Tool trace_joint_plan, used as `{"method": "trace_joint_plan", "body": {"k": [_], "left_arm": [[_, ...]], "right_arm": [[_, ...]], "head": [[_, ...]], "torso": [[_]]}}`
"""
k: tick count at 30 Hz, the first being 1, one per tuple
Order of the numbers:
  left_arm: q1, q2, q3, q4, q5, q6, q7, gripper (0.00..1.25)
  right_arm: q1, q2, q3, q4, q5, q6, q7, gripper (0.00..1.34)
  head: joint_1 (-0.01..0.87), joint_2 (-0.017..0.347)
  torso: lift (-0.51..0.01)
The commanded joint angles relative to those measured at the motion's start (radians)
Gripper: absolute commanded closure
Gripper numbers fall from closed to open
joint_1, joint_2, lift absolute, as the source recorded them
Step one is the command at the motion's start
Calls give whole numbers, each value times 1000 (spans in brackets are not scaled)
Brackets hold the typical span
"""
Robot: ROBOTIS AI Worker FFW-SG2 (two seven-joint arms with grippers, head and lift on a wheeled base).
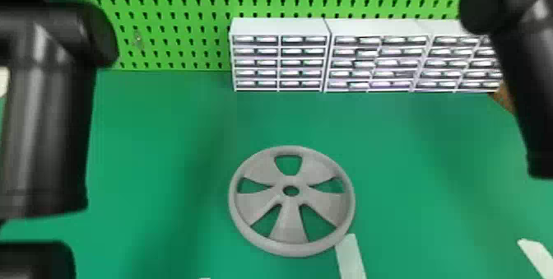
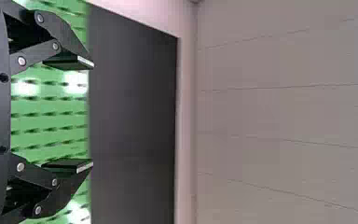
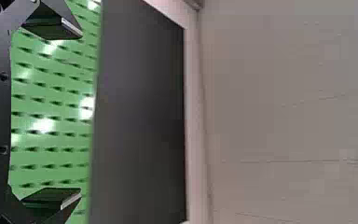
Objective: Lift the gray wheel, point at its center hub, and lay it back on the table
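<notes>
One gray wheel (image 1: 289,225) lies flat on the green table (image 1: 164,146).

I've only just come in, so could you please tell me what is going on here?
Nothing is being handled at this moment. The gray wheel lies flat on the green table, not yet lifted. The left end effector and right end effector are both open and empty, raised away from it.
</notes>
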Motion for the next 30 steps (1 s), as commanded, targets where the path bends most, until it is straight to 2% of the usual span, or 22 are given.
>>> {"method": "trace_joint_plan", "body": {"k": [1, 8, 14, 24, 30], "left_arm": [[-121, 10, -42, 24, 0, -18, 1, 506], [-276, 26, -94, 25, -3, -18, 1, 506], [-346, 29, -124, 25, -3, -18, 1, 506], [-397, 27, -145, 24, -19, -15, 23, 506], [-393, 27, -139, 21, -19, -14, 32, 506]], "right_arm": [[-84, 7, -23, 0, -2, -15, -2, 113], [-198, 13, -35, -3, 29, -22, -6, 113], [-276, 11, -30, -26, 65, -22, -7, 113], [-284, 17, -56, -43, 50, -10, -33, 113], [-278, 14, -59, -43, 42, 5, -39, 113]], "head": [[692, 48], [692, 48], [692, 48], [692, 48], [692, 48]], "torso": [[-96], [-96], [-96], [-96], [-96]]}}
